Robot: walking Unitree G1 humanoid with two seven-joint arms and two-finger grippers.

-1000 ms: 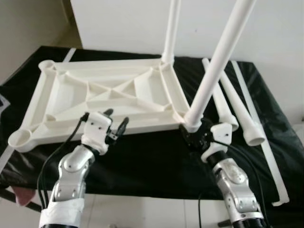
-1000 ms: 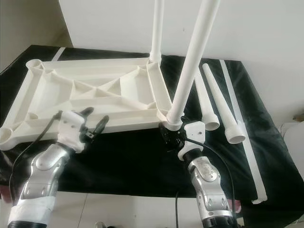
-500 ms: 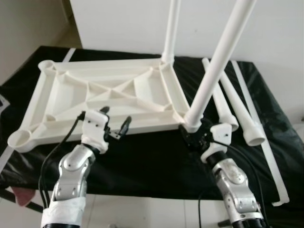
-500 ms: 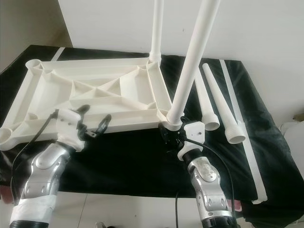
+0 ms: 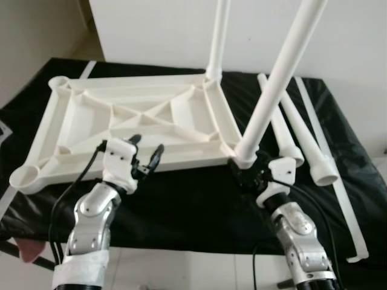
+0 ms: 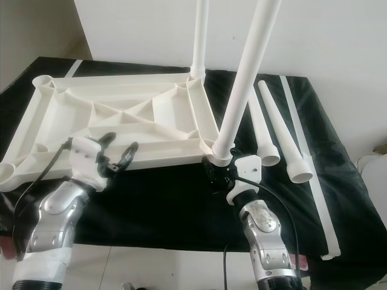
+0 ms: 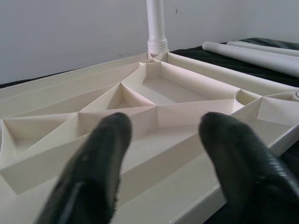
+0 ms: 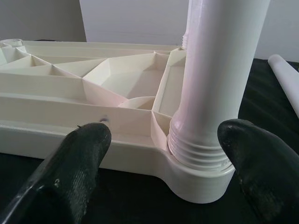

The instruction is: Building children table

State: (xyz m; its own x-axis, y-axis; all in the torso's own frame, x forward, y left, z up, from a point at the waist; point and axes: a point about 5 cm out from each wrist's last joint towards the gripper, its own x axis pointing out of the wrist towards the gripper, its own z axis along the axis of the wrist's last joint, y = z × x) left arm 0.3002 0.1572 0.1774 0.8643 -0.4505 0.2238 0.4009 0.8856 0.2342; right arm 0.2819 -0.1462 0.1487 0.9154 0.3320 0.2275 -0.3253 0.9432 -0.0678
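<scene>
The white children's tabletop (image 5: pixel 91 121) lies upside down on the black table, ribs facing up. Two white legs stand in its right corners: a far leg (image 5: pixel 217 36) and a near leg (image 5: pixel 275 78). My left gripper (image 5: pixel 148 145) hovers open at the tabletop's near rim, fingers (image 7: pixel 93 172) spread over the ribs with nothing between them. My right gripper (image 5: pixel 247 171) is open at the near right corner. Its fingers (image 8: pixel 74 163) stand on either side of the near leg's threaded base (image 8: pixel 201 149), apart from it.
Two loose white legs (image 5: pixel 284 130) (image 5: pixel 311 145) lie on the black cloth right of the tabletop. Beyond them, a long white strip (image 5: pixel 332 181) runs along the table's right edge. A white wall rises behind the table. The table's front edge is close to my arms.
My left gripper has shifted slightly at the tabletop's near rim, staying open. The right gripper and the near leg have not moved.
</scene>
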